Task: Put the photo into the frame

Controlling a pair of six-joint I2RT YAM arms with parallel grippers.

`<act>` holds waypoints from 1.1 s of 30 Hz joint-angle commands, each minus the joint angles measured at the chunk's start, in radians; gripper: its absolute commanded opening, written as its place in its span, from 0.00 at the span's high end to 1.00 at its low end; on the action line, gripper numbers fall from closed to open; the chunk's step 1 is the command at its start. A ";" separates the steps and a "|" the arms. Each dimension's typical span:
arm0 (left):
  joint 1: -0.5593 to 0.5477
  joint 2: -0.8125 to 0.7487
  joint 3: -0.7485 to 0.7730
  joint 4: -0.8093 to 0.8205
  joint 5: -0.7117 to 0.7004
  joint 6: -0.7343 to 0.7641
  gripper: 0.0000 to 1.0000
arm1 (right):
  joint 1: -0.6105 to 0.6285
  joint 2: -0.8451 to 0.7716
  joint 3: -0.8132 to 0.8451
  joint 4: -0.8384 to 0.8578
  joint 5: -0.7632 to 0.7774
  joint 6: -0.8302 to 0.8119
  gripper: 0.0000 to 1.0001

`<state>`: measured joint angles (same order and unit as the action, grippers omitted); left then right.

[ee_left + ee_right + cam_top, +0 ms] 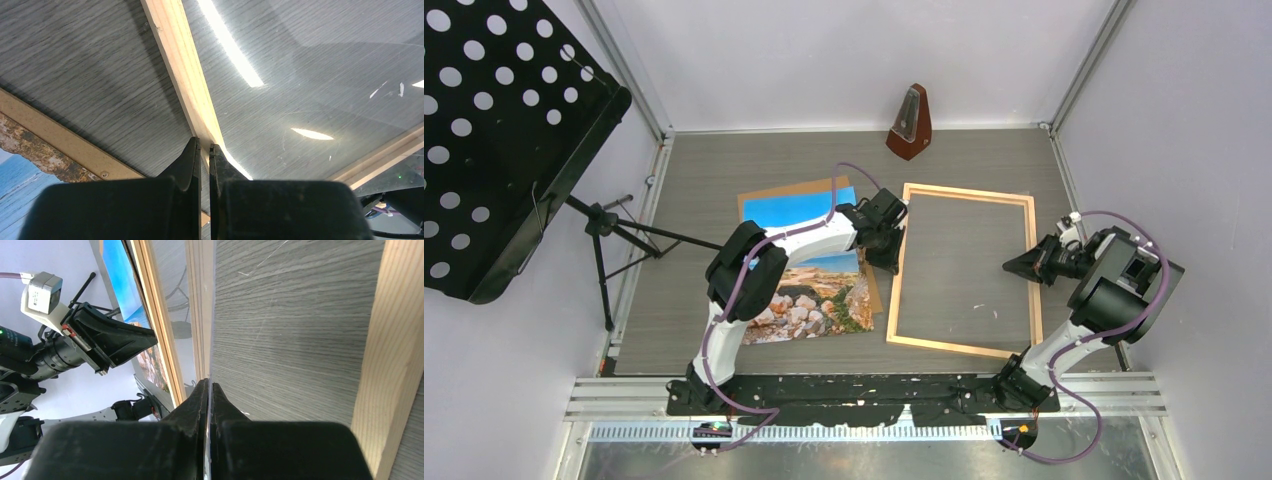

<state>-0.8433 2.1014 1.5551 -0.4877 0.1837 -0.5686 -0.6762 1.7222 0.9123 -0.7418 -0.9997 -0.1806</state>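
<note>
Left gripper (892,263), fingers closed, sits at the frame's (954,346) left rail, likely steadying it. At the right rail, right gripper (1014,266) seems clamped on the clear sheet's (310,65) edge. The photo (822,300) lies left of the frame, awaiting insertion.

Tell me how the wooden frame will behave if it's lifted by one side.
The frame probably feels light: its moulding is narrow. Lifted by one side, such thin long rails may twist or sag. Lying flat on the table, it should slide rather than tip.
</note>
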 commanded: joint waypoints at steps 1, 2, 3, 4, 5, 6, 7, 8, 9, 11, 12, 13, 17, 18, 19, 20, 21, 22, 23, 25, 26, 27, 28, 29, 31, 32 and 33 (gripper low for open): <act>-0.022 0.053 0.007 0.023 -0.040 0.029 1.00 | 0.016 -0.022 -0.004 0.047 0.013 0.010 0.94; -0.022 0.053 0.007 0.023 -0.040 0.029 1.00 | 0.017 -0.024 -0.005 0.053 0.016 0.010 0.94; -0.022 0.053 0.008 0.022 -0.041 0.030 1.00 | 0.020 -0.028 -0.005 0.057 0.024 0.010 0.94; -0.022 0.053 0.008 0.023 -0.040 0.030 1.00 | 0.020 -0.031 -0.006 0.064 0.028 0.011 0.94; -0.023 0.053 0.008 0.023 -0.040 0.030 1.00 | 0.022 -0.036 -0.007 0.065 0.036 0.011 0.94; -0.023 0.051 0.008 0.023 -0.041 0.029 1.00 | 0.023 -0.039 -0.007 0.070 0.043 0.010 0.94; -0.023 0.051 0.008 0.023 -0.040 0.029 1.00 | 0.025 -0.046 -0.007 0.071 0.048 0.010 0.94; -0.023 0.051 0.008 0.023 -0.039 0.028 1.00 | 0.026 -0.049 -0.006 0.076 0.056 0.011 0.94; -0.024 0.050 0.009 0.023 -0.038 0.028 1.00 | 0.029 -0.056 -0.004 0.077 0.061 0.012 0.92; -0.025 0.049 0.010 0.022 -0.036 0.028 1.00 | 0.035 -0.067 -0.002 0.083 0.074 0.013 0.90; -0.025 0.048 0.011 0.021 -0.036 0.029 1.00 | 0.040 -0.071 0.000 0.087 0.085 0.015 0.88; -0.025 0.047 0.010 0.021 -0.036 0.029 1.00 | 0.044 -0.079 0.001 0.089 0.092 0.016 0.86; -0.025 0.044 0.009 0.021 -0.032 0.021 1.00 | 0.065 -0.092 0.007 0.098 0.126 0.024 0.83; -0.025 0.042 0.008 0.020 -0.030 0.018 1.00 | 0.072 -0.094 0.010 0.100 0.137 0.029 0.83; -0.025 0.040 0.008 0.020 -0.030 0.017 1.00 | 0.076 -0.094 0.010 0.102 0.142 0.032 0.83; -0.025 0.040 0.008 0.018 -0.029 0.016 1.00 | 0.084 -0.095 0.012 0.103 0.148 0.037 0.83; -0.025 0.037 0.008 0.019 -0.027 0.013 1.00 | 0.087 -0.095 0.014 0.105 0.152 0.039 0.83; -0.025 0.036 0.007 0.018 -0.026 0.010 1.00 | 0.096 -0.097 0.017 0.108 0.160 0.044 0.83; -0.025 0.033 0.005 0.018 -0.024 0.006 1.00 | 0.098 -0.098 0.018 0.111 0.162 0.046 0.83; -0.025 0.027 0.001 0.019 -0.018 0.001 1.00 | 0.107 -0.098 0.023 0.116 0.166 0.051 0.83; -0.026 0.024 0.000 0.020 -0.015 -0.001 1.00 | 0.112 -0.097 0.028 0.117 0.170 0.052 0.84; -0.026 0.024 -0.001 0.019 -0.016 -0.003 1.00 | 0.115 -0.097 0.030 0.118 0.170 0.053 0.84; -0.027 0.021 -0.001 0.018 -0.014 -0.005 0.98 | 0.120 -0.092 0.037 0.118 0.171 0.052 0.85; -0.027 0.019 -0.001 0.017 -0.016 -0.007 0.95 | 0.123 -0.089 0.041 0.118 0.173 0.051 0.85; -0.027 0.015 -0.001 0.013 -0.018 -0.008 0.88 | 0.129 -0.077 0.052 0.118 0.175 0.047 0.86; -0.027 0.012 -0.002 0.010 -0.022 -0.011 0.85 | 0.132 -0.070 0.059 0.118 0.176 0.044 0.86; -0.027 0.009 -0.006 0.009 -0.023 -0.013 0.81 | 0.132 -0.066 0.062 0.118 0.176 0.041 0.86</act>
<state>-0.8444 2.1014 1.5558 -0.4862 0.1799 -0.5732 -0.5686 1.6604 0.9207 -0.6670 -0.8062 -0.1356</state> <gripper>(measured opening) 0.129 0.144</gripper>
